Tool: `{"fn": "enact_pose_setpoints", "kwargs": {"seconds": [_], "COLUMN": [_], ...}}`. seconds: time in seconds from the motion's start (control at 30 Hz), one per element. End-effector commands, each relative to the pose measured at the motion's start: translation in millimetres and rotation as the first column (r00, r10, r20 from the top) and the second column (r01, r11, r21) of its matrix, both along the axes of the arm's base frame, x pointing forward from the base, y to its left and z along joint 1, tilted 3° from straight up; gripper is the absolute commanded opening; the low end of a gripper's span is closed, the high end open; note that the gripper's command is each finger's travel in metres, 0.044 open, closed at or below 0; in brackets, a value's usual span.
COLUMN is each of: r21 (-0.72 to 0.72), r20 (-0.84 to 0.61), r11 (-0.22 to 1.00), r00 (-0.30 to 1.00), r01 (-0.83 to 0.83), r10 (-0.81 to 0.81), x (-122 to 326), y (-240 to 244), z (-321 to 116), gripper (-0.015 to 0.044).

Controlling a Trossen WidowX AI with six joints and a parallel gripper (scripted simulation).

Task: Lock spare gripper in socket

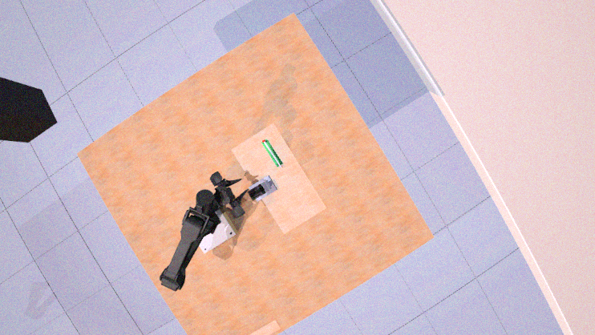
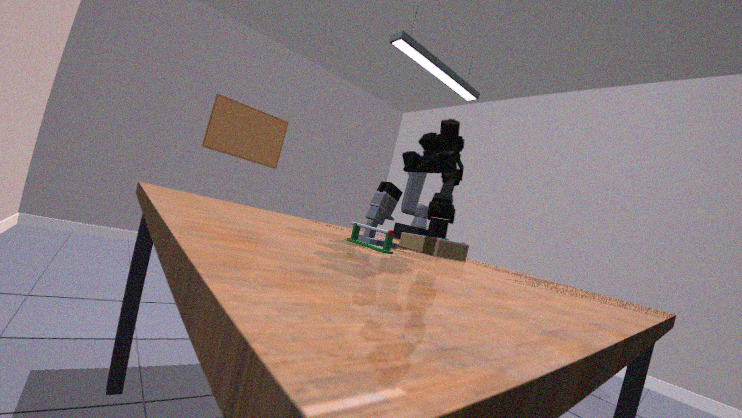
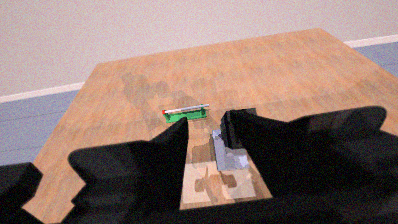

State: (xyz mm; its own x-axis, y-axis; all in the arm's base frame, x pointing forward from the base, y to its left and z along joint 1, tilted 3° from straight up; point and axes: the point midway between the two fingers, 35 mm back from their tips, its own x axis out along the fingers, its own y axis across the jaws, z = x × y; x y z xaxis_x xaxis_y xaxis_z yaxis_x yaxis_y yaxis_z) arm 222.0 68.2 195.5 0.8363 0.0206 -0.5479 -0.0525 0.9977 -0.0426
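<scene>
My gripper is partly open, with nothing between its fingertips. It hangs above and on the base side of a tilted grey unit with a black top. In the wrist view the right finger overlaps that top. I cannot tell spare gripper and socket apart in it, or see a spigot. The pale lock pin, with a red end, lies across a low green rack, away from my fingers.
The wooden table carries a pale rectangular area under the rack and part of the grey unit. The arm's base block stands behind the grey unit. Another pale strip lies near the table edge.
</scene>
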Motion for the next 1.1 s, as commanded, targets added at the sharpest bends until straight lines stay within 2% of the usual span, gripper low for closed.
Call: {"fn": "enact_pose_setpoints", "kwargs": {"seconds": [0.0,0.27,0.4,0.47,0.63,0.8,0.93,1.07], "r21": [-0.004,-0.018,-0.017,-0.062,-0.352,-0.554,-0.6,-0.545], "r20": [-0.005,0.076,0.087,0.071,-0.092,-0.326,-0.526,-0.709], "r11": [1.0,1.0,1.0,0.998,0.923,0.749,0.578,0.403], "r00": [1.0,0.997,0.996,0.997,0.987,0.923,0.817,0.661], "r01": [0.01,-0.011,-0.015,-0.027,-0.157,-0.363,-0.553,-0.735], "r10": [-0.01,0.012,0.017,0.032,0.133,0.206,0.235,0.246], "x": [-6,-29,-32,-28,3,38,69,101], "y": [23,72,77,79,93,105,111,110], "z": [0,8,9,11,22,22,14,-2], "gripper": [0.018,0.018,0.018,0.018,0.018,0.018,0.018,0.018]}}
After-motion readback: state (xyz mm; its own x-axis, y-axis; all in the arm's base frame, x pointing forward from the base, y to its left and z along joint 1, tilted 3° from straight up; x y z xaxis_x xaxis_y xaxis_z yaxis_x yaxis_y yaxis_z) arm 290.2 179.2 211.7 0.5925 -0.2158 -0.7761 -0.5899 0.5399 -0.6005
